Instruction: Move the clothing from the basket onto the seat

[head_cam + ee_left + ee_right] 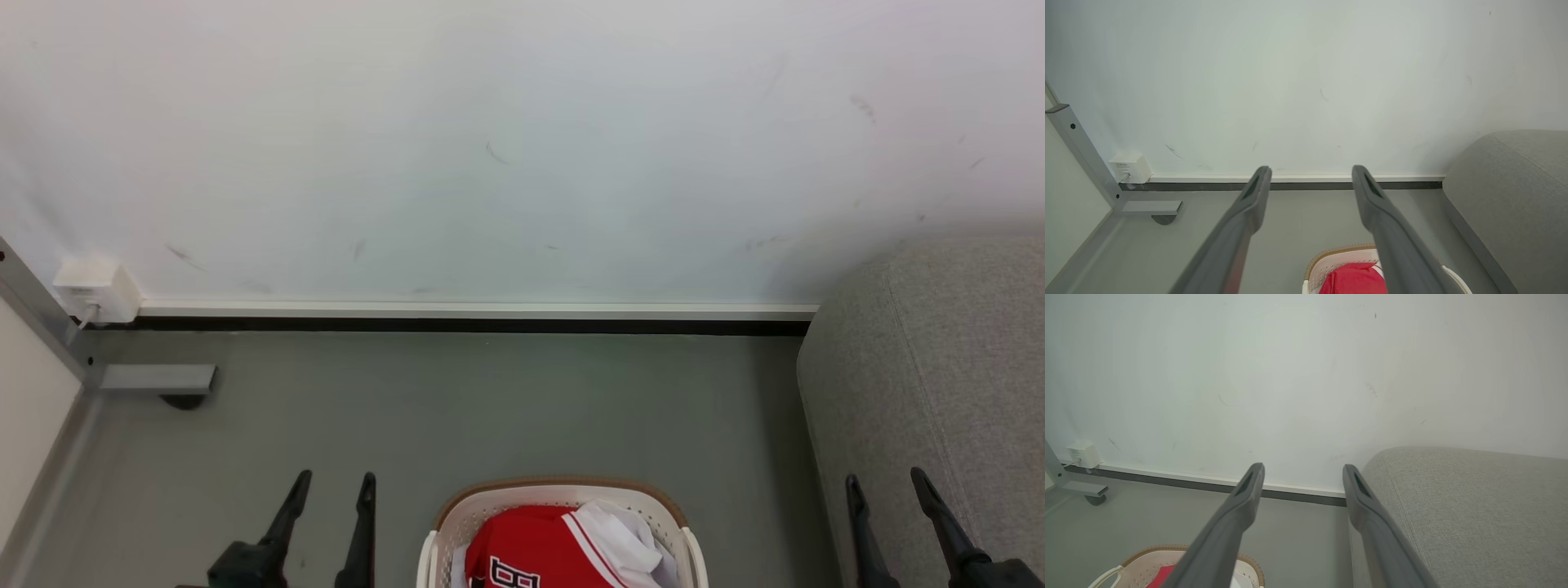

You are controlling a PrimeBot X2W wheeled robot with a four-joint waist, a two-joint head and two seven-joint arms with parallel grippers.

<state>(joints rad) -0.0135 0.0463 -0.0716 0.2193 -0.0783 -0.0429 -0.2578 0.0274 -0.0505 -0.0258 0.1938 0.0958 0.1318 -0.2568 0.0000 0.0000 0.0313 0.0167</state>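
Note:
Red clothing (535, 549) with white trim and black-and-white lettering lies bunched in the cream basket (457, 510) at the bottom centre of the head view. The grey seat (939, 376) fills the right side. My left gripper (335, 484) hangs open over the floor, left of the basket, nothing between its fingers. My right gripper (886, 482) is open too, above the seat's front left edge. The left wrist view shows the open left gripper (1310, 173), the basket (1327, 257) and clothing (1351, 279) below it. In the right wrist view, the open right gripper (1302, 471) points at the wall beside the seat (1474, 506).
A white wall (506, 147) with a baseboard stands close behind. At the left are a grey metal frame leg with a caster (159, 380) and a white wall box (94, 287). Grey floor (490, 408) lies between basket and wall.

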